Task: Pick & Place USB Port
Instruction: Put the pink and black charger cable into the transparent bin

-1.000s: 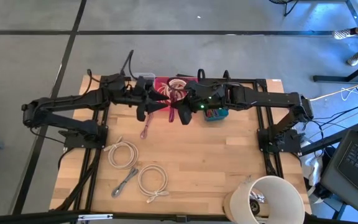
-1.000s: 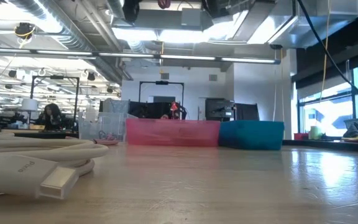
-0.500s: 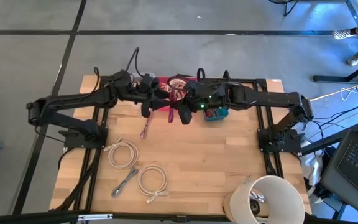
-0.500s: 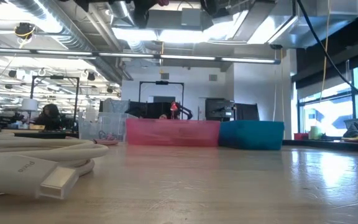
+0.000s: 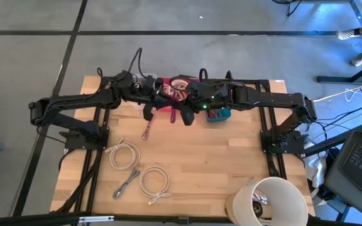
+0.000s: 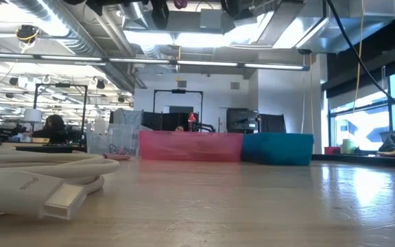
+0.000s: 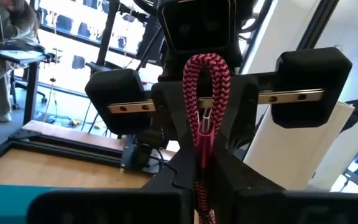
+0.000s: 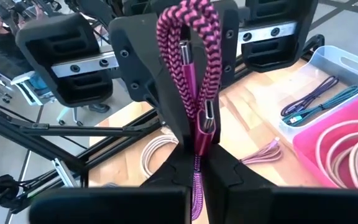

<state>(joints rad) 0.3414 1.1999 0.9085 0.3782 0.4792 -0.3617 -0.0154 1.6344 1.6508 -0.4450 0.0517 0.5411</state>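
Wrist views show our left gripper (image 7: 202, 168) and right gripper (image 8: 199, 163) both pinching the pink braided cable (image 8: 194, 74) above the pink bin (image 5: 168, 94), so we should release one before lowering.

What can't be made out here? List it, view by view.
- High view: the arms cover most of the pink bin and the teal bin, so their contents are unclear.
- Low view: the top edge cuts off the arms, so no grip shows.
- Left wrist view: the pink cable leaves at the bottom edge through the left gripper, so its far end is unseen.
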